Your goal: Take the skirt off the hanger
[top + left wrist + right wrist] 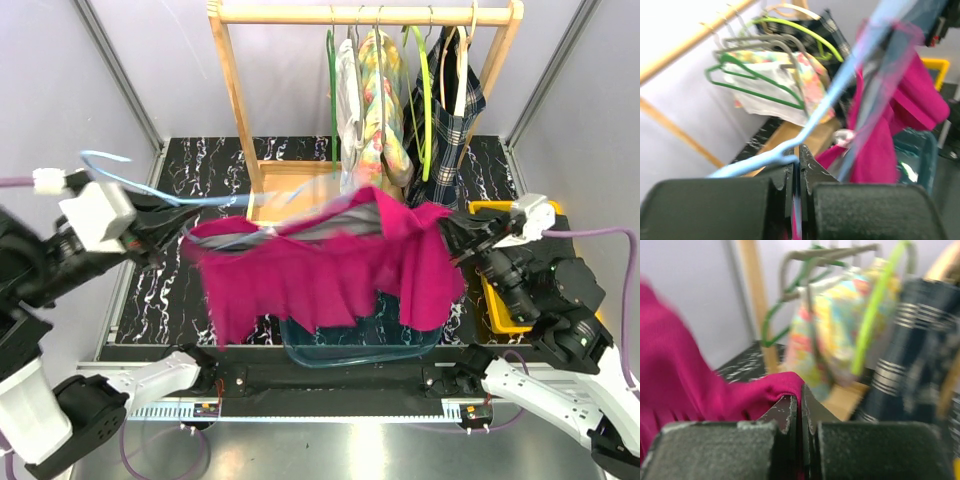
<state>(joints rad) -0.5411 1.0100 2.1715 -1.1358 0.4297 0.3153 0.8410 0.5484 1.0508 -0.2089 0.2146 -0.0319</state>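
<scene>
Separation is in hand: left end effector [799, 155] closed on the light-blue hanger [837, 90], right end effector [800, 392] pinching an edge of the magenta skirt [320, 265], which is stretched between them. Probable next move: draw the two apart until the fabric slips free. Top view shows the span; only the wrist views confirm each pinch.

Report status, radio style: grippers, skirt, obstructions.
Left gripper shut on blue hanger. Right gripper shut on skirt. Skirt stretched between them, not yet off hanger. Loaded rack close behind.

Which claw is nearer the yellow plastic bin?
Right. The right claw pinches the magenta skirt beside the yellow plastic bin; the left claw holds the light-blue hanger far across.
</scene>
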